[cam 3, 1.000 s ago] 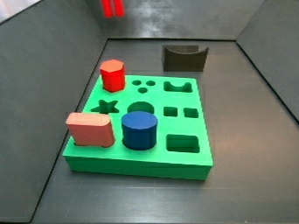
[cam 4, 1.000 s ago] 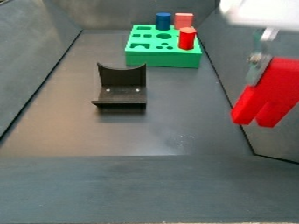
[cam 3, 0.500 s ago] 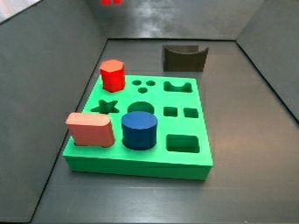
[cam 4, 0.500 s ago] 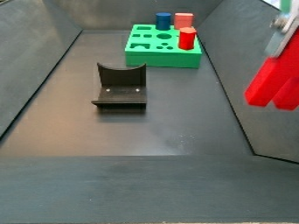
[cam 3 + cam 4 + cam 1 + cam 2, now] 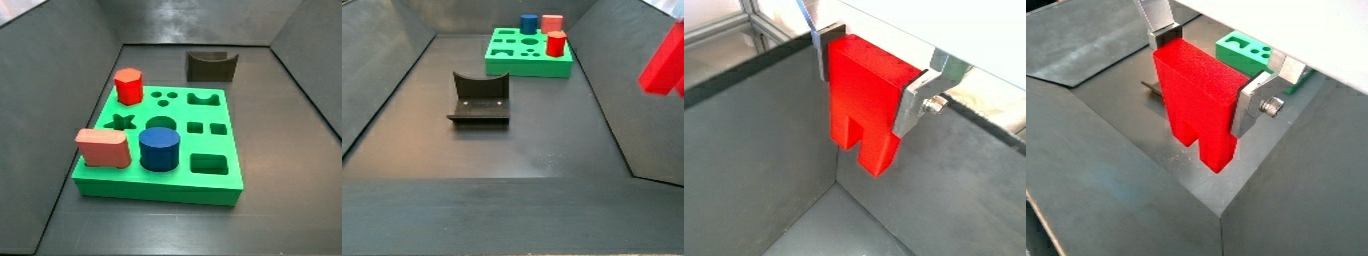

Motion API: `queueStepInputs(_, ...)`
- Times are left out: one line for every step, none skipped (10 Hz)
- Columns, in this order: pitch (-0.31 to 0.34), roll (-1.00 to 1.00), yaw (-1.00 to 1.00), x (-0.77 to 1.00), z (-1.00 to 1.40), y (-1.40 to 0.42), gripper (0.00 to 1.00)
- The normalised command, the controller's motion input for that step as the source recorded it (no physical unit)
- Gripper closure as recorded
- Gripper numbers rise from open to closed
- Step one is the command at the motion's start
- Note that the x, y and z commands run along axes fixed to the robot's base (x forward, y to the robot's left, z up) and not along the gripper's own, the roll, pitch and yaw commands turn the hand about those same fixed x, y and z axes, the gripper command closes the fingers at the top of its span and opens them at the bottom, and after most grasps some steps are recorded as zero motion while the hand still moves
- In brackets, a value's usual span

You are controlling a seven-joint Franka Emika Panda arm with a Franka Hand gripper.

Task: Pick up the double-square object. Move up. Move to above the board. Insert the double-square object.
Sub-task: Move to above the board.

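My gripper is shut on the double-square object, a bright red block with a notched lower end that hangs between the silver fingers in both wrist views. In a side view the red block shows at the right edge, high above the floor; the gripper itself is out of that frame. The green board lies on the floor with shaped holes. It also shows in a side view far back, and a corner shows in a wrist view. The block is well apart from the board.
On the board stand a red hexagonal prism, a salmon-pink block and a blue cylinder. The dark fixture stands on the floor, also seen in a side view. Grey walls enclose the floor.
The red block has risen and moved right in a side view, and has left the top of the other side view. The board and its pieces have not moved.
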Motion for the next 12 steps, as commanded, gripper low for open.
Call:
queueStepInputs(0.087, 0.07, 0.03, -0.02, 0.41, -0.01, 1.00)
queueStepInputs(0.086, 0.06, 0.03, -0.02, 0.28, -0.01, 1.00)
queueStepInputs(0.635, -0.03, 0.05, 0.30, 0.11, -1.00, 1.00)
queueStepInputs(0.603, -0.01, 0.05, 0.30, 0.10, -1.00, 1.00)
queueStepInputs(0.442, -0.02, 0.04, 0.31, 0.11, -1.00, 1.00)
queueStepInputs(0.345, -0.05, 0.02, 0.31, 0.11, -1.00, 1.00)
queueStepInputs(0.208, -0.05, 0.02, 0.32, 0.11, -1.00, 1.00)
queueStepInputs(0.144, -0.02, 0.01, 0.32, 0.11, -1.00, 1.00)
queueStepInputs(0.120, -0.01, 0.01, 0.32, 0.11, -1.00, 1.00)
queueStepInputs(0.111, -0.02, 0.01, 0.33, 0.12, -1.00, 1.00)
queueStepInputs(0.110, -0.01, 0.01, 0.33, 0.12, -1.00, 1.00)
queueStepInputs(0.117, -0.01, 0.01, 0.34, 0.12, -1.00, 1.00)
